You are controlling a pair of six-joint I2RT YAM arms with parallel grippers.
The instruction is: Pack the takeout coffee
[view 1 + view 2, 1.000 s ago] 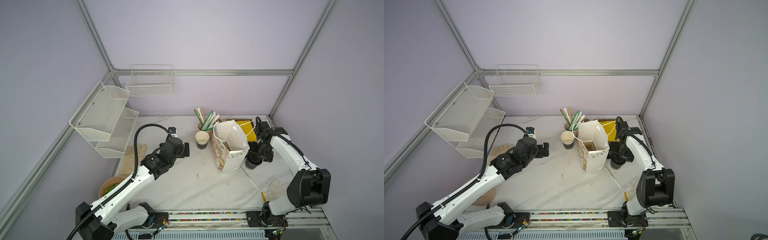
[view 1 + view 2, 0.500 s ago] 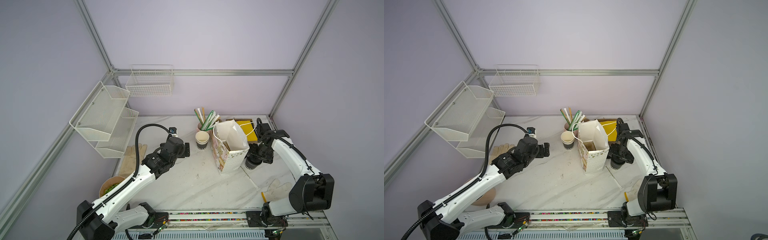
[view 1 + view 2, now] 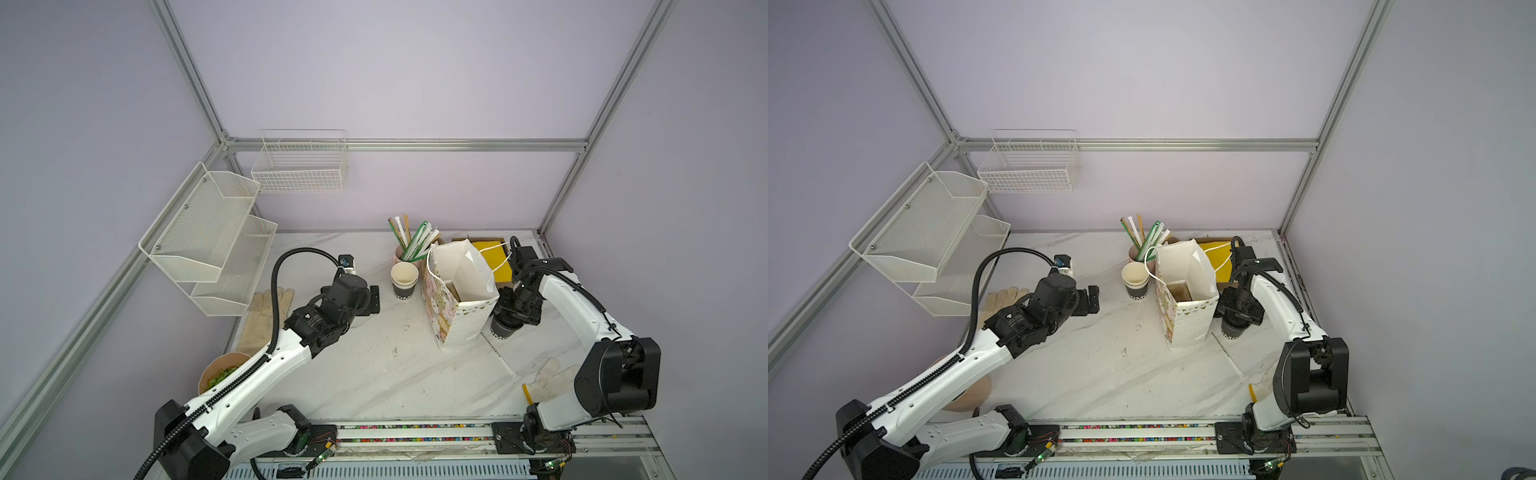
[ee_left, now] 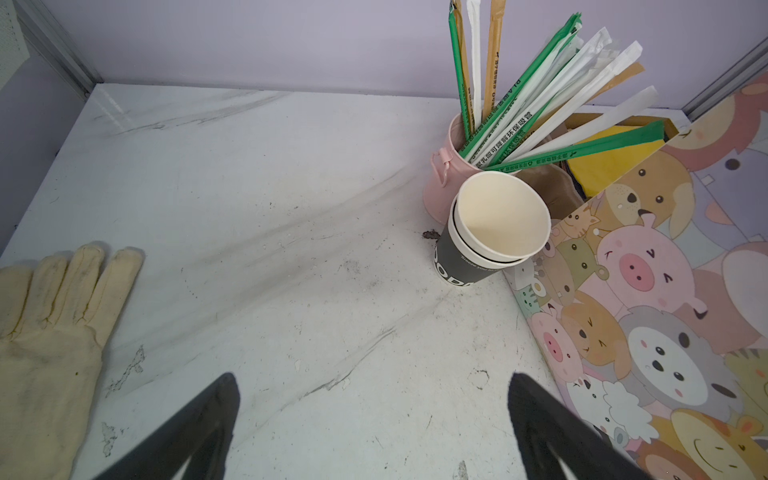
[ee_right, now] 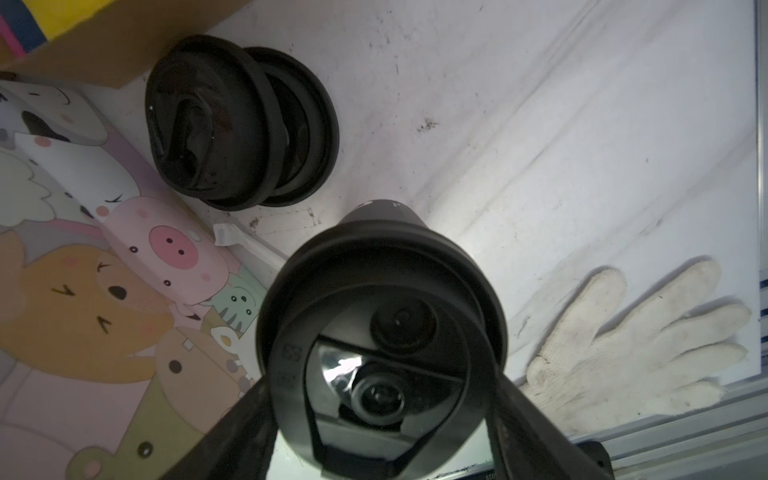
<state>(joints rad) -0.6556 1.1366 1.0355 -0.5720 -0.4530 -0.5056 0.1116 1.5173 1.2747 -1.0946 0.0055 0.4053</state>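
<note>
The takeout coffee (image 3: 503, 330), lidded, stands upright on the counter (image 3: 374, 374) just right of the paper bag (image 3: 461, 328). The right tool (image 5: 380, 384) straddles its lid (image 5: 386, 266); whether it pinches cannot be told. Left of the bag, the left tool (image 4: 374, 382) is spread, empty.

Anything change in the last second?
Almost nothing. The right gripper barely shifted and stayed down around the lidded coffee cup beside the paper bag; whether it grips yet is unclear, and the cup has not been lifted. The left gripper stayed open and still. The stacked cups, straws and bag are unmoved.
</note>
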